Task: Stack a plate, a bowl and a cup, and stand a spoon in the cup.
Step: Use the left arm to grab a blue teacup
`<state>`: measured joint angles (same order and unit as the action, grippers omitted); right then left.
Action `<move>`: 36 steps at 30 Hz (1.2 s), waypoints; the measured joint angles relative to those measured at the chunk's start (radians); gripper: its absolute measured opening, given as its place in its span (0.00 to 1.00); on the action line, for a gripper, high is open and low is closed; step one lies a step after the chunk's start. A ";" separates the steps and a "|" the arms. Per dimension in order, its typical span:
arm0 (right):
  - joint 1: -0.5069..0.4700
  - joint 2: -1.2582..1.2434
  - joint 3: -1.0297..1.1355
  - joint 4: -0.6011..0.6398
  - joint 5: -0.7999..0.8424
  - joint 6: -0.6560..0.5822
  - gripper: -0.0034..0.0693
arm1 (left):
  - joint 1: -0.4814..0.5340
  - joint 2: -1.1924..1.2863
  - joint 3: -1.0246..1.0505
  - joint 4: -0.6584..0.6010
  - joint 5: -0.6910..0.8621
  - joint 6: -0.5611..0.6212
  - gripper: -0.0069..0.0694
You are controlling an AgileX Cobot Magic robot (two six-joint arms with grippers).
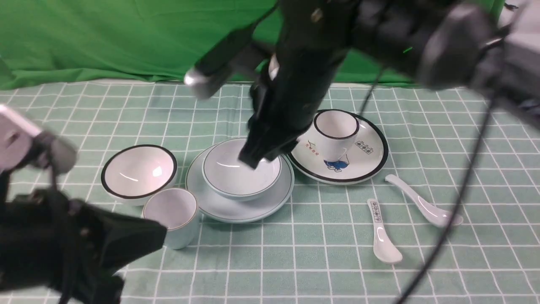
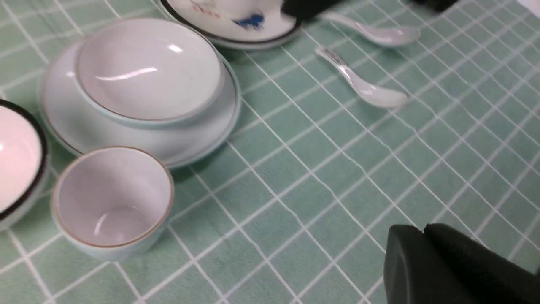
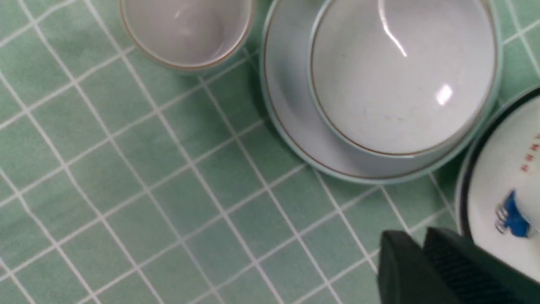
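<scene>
Here's my view: the pale blue plate [image 1: 236, 210] is on the checked cloth [image 1: 295, 253] at centre, and the bowl [image 1: 240, 175] sits on it, open side up and empty. The cup [image 1: 172, 216] stands upright on the cloth just beside the plate's near left edge, with nothing in it. The plain spoon [image 1: 425, 206] lies on the cloth off to the right, and the marked spoon [image 1: 382, 236] lies near it but not touching.

The right gripper [image 1: 253, 160] hangs over the bowl's far side. On its wrist view the fingers [image 3: 400, 270] are still slightly open with nothing between them. From the front I can't tell whether the tip touches the bowl.

The left gripper [image 2: 423, 231] is raised at the near left, close to the cup, pressed together and carrying nothing.

Behind the spoons, the black-rimmed plate [image 1: 371, 162] holds the black-rimmed cup [image 1: 335, 133]. The black-rimmed bowl [image 1: 139, 171] sits to the left of the cup.
</scene>
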<state>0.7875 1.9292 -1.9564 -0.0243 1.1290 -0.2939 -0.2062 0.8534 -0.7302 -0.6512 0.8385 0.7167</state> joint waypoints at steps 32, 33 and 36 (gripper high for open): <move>-0.097 -0.931 0.986 -0.035 -0.158 0.098 0.10 | -0.222 0.930 -0.502 0.704 0.181 -0.350 0.29; -0.097 -0.932 0.986 -0.035 -0.158 0.098 0.10 | -0.222 0.930 -0.503 0.704 0.183 -0.350 0.26; -0.097 -0.948 0.986 -0.035 -0.159 0.098 0.11 | -0.230 0.917 -0.543 0.707 0.255 -0.369 0.14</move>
<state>0.6910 0.9807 -0.9706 -0.0594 0.9697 -0.1958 -0.4361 1.7707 -1.2737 0.0554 1.0938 0.3477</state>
